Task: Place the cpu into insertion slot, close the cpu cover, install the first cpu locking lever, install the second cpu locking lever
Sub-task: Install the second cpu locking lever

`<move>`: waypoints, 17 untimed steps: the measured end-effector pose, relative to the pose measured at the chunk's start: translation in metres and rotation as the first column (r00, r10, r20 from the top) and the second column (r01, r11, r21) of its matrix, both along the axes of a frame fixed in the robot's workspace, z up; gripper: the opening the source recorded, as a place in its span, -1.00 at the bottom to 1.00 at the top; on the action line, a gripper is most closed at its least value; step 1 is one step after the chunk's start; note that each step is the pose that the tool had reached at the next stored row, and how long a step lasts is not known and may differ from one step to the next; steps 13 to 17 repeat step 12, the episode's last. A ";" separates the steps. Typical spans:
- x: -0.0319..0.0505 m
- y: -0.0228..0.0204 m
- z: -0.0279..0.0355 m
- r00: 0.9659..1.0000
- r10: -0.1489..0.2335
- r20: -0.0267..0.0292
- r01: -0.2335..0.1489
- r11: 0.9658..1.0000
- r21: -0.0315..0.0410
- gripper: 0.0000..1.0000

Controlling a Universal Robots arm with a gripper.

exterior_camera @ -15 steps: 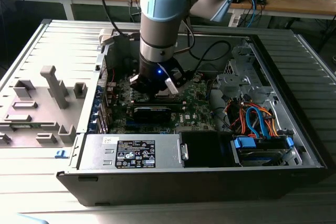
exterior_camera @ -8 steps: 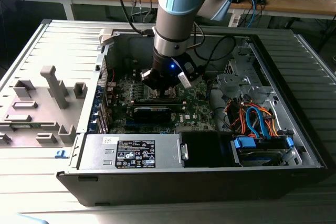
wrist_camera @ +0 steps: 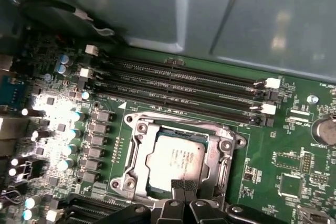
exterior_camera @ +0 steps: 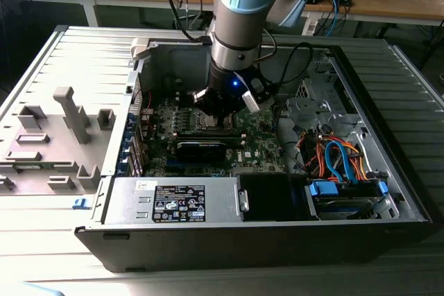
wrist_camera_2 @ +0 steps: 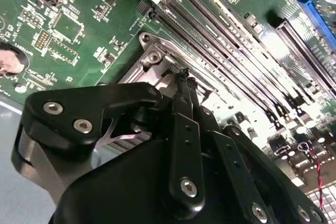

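The cpu (wrist_camera: 176, 158), a pale silvery square chip, lies flat in the insertion slot (wrist_camera: 181, 119) on the green board. The cpu cover (wrist_camera: 139, 149), a thin silver frame, lies down around the chip, whose face shows through its window. My gripper (wrist_camera: 182, 186) is at the socket's near edge with its black fingers pressed together and touching the metal frame. In the second wrist view the gripper (wrist_camera_2: 185, 78) meets the socket's silver rim (wrist_camera_2: 152, 56) at a corner. In the exterior view the gripper (exterior_camera: 220, 112) hangs low over the board in the open case.
Long black memory slots (wrist_camera: 178, 85) run beside the socket, with the grey case wall (wrist_camera: 210, 14) behind them. A black card (exterior_camera: 201, 147), a silver power supply (exterior_camera: 173, 202) and coloured cables (exterior_camera: 333, 157) sit near the arm inside the case.
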State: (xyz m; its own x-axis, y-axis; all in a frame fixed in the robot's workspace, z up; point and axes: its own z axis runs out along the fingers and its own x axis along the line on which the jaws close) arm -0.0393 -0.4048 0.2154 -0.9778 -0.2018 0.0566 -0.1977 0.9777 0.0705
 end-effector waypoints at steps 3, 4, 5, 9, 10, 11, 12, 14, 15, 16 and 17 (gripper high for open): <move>0.0000 0.0007 0.0173 1.000 -0.005 0.000 0.005 1.000 -0.001 -0.79; 0.0000 0.0007 0.0212 1.000 -0.006 0.000 0.006 1.000 -0.001 -0.79; 0.0000 0.0008 0.0230 1.000 -0.006 0.000 0.006 1.000 -0.001 -0.79; 0.0000 0.0008 0.0240 1.000 -0.006 0.000 0.006 1.000 -0.001 -0.79; 0.0000 0.0008 0.0241 1.000 -0.006 0.000 0.006 1.000 -0.001 -0.79; 0.0000 0.0008 0.0242 1.000 -0.006 0.000 0.006 1.000 -0.001 -0.79; 0.0000 0.0008 0.0243 1.000 -0.006 0.000 0.006 1.000 -0.001 -0.79; 0.0000 0.0008 0.0243 1.000 -0.006 0.000 0.006 1.000 -0.001 -0.79; 0.0000 0.0008 0.0243 1.000 -0.006 0.000 0.006 1.000 -0.001 -0.79; 0.0000 0.0008 0.0243 1.000 -0.006 0.000 0.006 1.000 -0.001 -0.79; 0.0000 0.0008 0.0243 1.000 -0.006 0.000 0.006 1.000 -0.001 -0.79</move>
